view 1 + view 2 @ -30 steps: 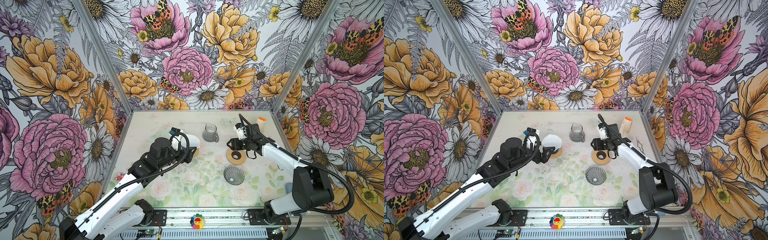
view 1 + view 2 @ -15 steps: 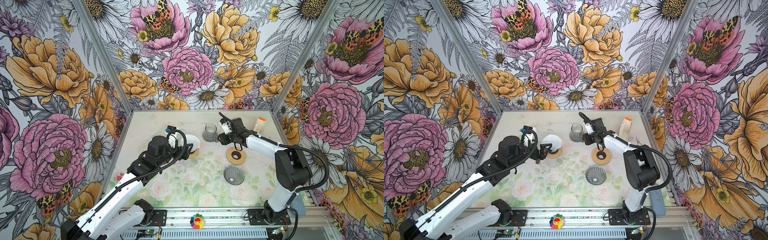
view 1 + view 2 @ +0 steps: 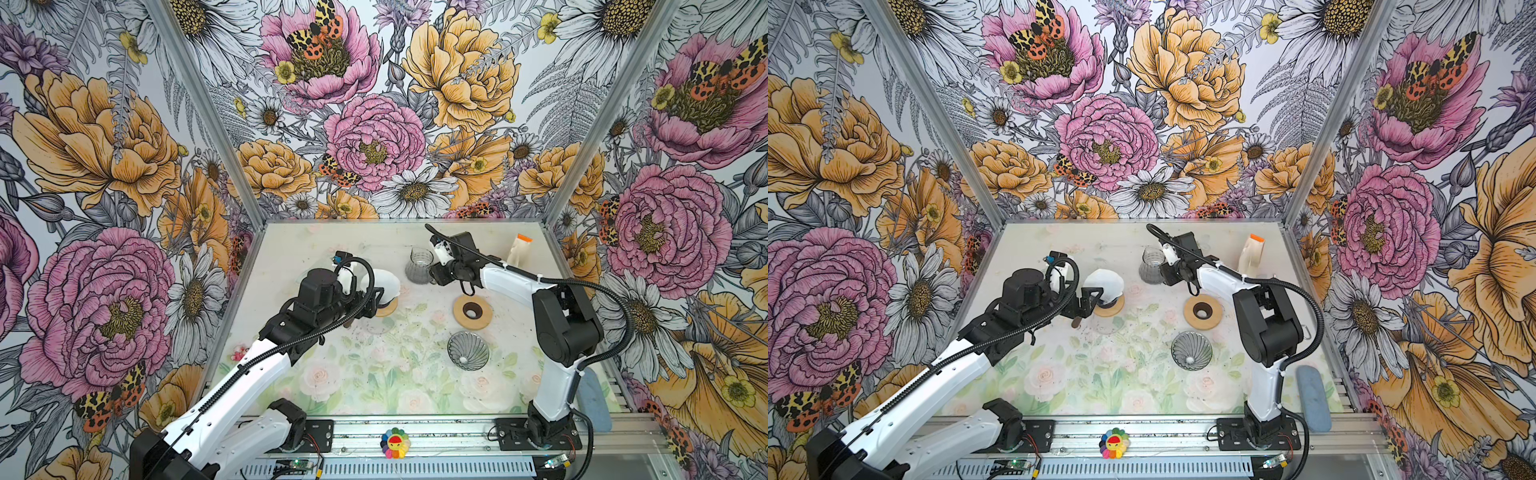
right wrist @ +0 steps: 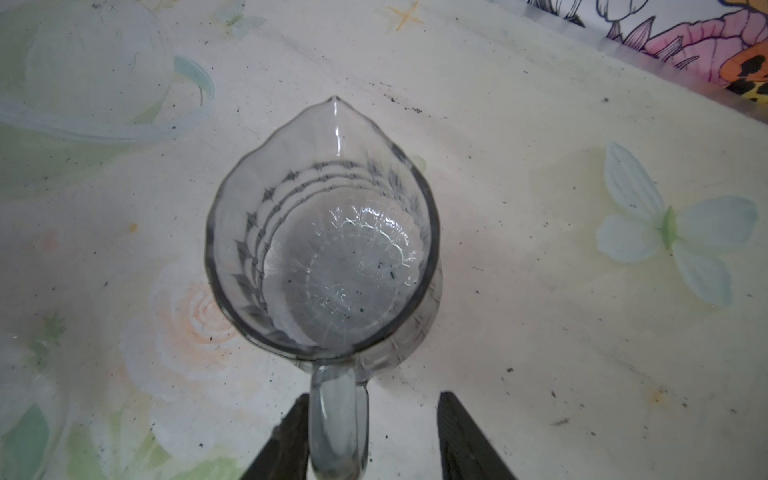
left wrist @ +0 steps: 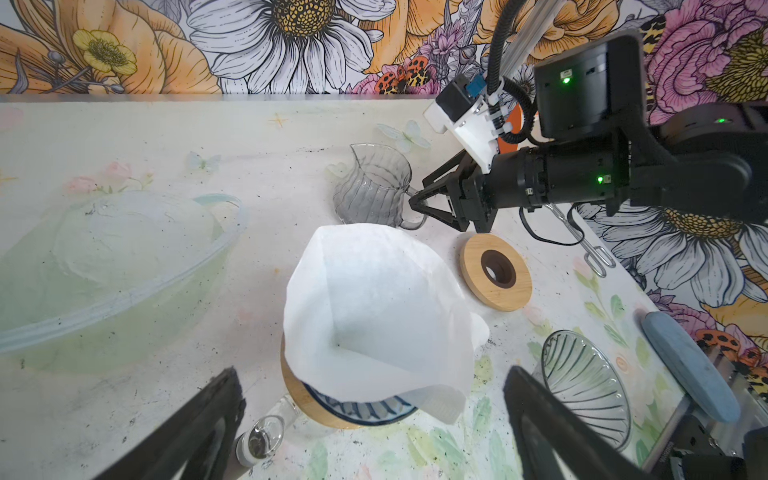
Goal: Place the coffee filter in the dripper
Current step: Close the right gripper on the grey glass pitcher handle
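The white paper coffee filter [image 3: 384, 282] [image 3: 1106, 284] [image 5: 374, 311] stands open-mouthed in a blue-ribbed dripper [image 5: 365, 411] with a wooden collar, left of the table's middle. My left gripper [image 3: 376, 301] [image 3: 1090, 299] [image 5: 372, 374] is open just in front of it, its fingers [image 5: 216, 407] wide on either side and touching nothing. My right gripper [image 3: 432, 276] [image 3: 1165, 276] [image 4: 374, 397] is at the glass pitcher [image 3: 419, 266] [image 4: 324, 249]. Its jaws straddle the pitcher's handle [image 4: 336, 415]: one finger lies against it, the other stands apart.
A wooden ring [image 3: 472, 311] and a grey ribbed glass cone [image 3: 468, 350] lie right of centre. A white bottle with an orange cap [image 3: 519, 251] stands at the back right. A blue-grey pad [image 3: 1312, 399] is at the right front. A small glass piece [image 5: 259, 440] lies by the dripper.
My right gripper has swung from above the wooden ring back and left to the pitcher's handle, its jaws narrowing. The left arm has hardly moved.
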You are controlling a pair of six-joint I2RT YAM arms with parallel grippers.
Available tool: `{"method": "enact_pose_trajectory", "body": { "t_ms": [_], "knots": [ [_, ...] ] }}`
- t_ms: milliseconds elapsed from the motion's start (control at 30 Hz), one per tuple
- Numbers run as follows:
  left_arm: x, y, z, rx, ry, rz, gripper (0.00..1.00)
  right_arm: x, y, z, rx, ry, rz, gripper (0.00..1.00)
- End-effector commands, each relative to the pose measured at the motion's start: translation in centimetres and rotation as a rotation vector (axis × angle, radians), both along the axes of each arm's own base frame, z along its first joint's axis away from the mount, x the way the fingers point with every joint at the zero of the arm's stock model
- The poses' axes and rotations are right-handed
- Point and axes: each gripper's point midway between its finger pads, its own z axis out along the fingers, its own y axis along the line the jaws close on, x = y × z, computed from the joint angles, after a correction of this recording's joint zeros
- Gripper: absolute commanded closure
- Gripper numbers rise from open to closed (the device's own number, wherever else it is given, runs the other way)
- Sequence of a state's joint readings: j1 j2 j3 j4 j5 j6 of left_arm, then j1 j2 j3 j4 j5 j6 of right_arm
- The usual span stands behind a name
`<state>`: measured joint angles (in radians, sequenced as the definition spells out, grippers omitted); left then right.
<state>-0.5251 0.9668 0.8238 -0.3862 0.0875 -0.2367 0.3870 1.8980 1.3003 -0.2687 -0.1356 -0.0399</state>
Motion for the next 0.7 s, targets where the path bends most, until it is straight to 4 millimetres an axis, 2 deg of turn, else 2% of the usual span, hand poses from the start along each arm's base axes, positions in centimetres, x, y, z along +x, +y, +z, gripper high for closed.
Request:
{"method": "enact_pose_trajectory", "body": {
  "t_ms": [0,400,667],
  "knots": [
    [0.1,-0.2,1.1,-0.029,-0.006,-0.009,0.01,0.9,1.1,0.4,0.012,-0.026,0.025,0.51],
    [0.2,-0.2,1.6,-0.028,-0.012,-0.012,0.01,1.2,1.5,-0.7,0.011,-0.002,0.039,0.64],
    [0.5,-0.4,1.6,-0.024,-0.006,-0.015,0.01,0.9,1.6,-0.6,0.019,0.002,0.043,0.76]
  ]
}}
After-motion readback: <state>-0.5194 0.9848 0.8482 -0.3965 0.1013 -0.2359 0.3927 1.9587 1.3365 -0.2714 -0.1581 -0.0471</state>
